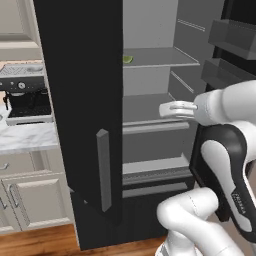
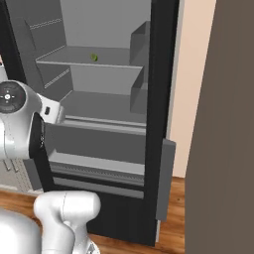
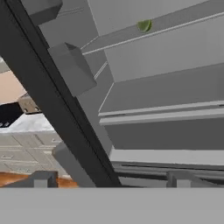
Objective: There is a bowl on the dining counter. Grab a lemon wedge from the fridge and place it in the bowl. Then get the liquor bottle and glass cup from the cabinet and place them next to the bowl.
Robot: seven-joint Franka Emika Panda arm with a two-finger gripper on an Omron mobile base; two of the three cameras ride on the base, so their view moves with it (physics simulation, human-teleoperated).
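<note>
The black fridge (image 1: 80,100) stands open, its grey shelves bare apart from a small green-yellow lemon wedge (image 1: 128,59) on the upper shelf, also visible as the lemon wedge (image 2: 93,57) and the lemon wedge (image 3: 144,25). My gripper (image 3: 111,179) is open with nothing between its widely spread fingertips (image 3: 43,178). It sits in front of the fridge at about middle-shelf height, below the wedge and well short of it. The bowl, dining counter, liquor bottle, glass cup and cabinet are out of view.
The left fridge door (image 1: 103,170) swings out close to my arm, and the right door (image 2: 167,178) stands open on the other side. A dark coffee machine (image 1: 25,97) sits on a marble wall counter (image 1: 25,137) over beige drawer units. A brown panel (image 2: 223,124) rises at the right.
</note>
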